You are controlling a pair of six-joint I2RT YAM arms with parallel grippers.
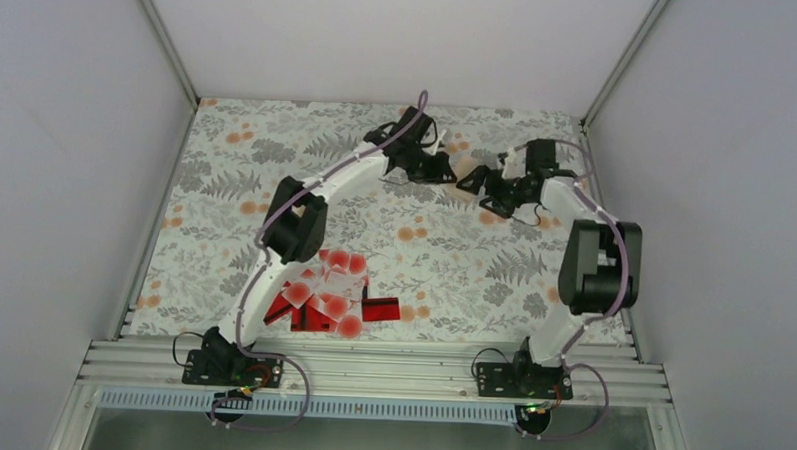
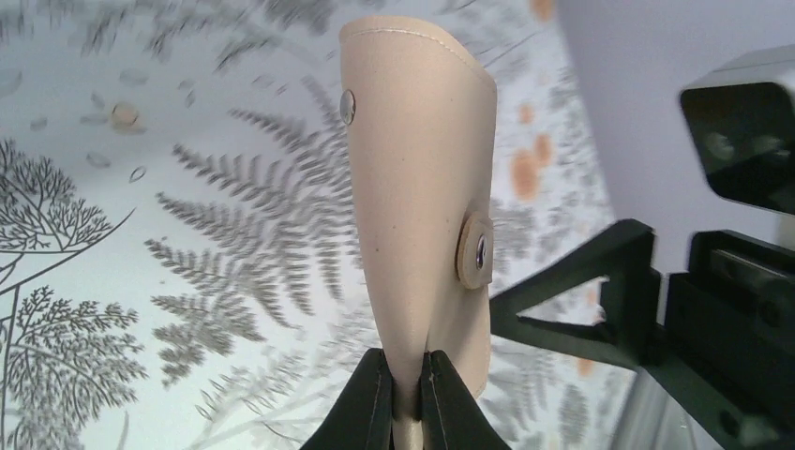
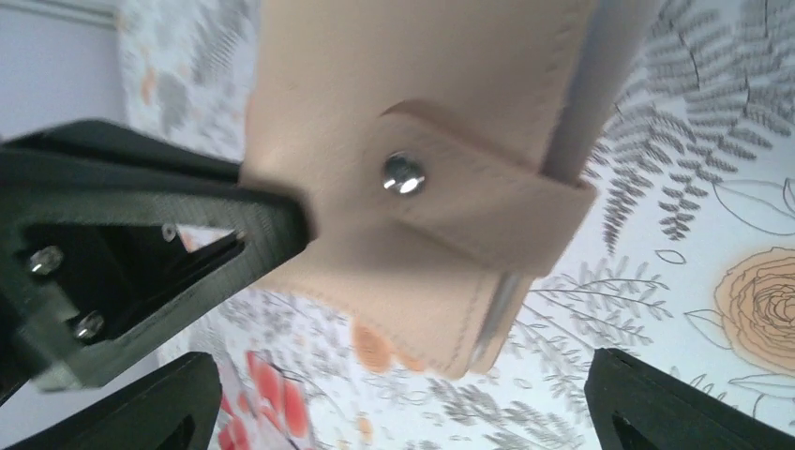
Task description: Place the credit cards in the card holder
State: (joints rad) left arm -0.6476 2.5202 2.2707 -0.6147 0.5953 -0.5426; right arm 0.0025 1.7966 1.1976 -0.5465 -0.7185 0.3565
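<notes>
One soft, light-looking card holder hangs over the far desk, pinched at its edge by the left tool, right tool spread wide beside it; I'd grab the probably-stiffer stitched rim.

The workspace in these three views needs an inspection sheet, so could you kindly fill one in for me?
Surface: table under a white cloth printed with grey ferns and orange flowers.
Job's things: tan leather-like folding card holder, held up off the cloth at the far side, its snap strap apparently fastened. Flat glossy red and white red-dotted credit cards lie in an overlapping pile near the left arm's base.
Clutter: nothing seen.
Grippers: left gripper is shut on the card holder's edge. Right gripper is open, close by the holder and not gripping it.
Cables: pale purple cables run along both arms.
Surroundings: plain white walls and a ribbed metal rail at the near edge.
</notes>
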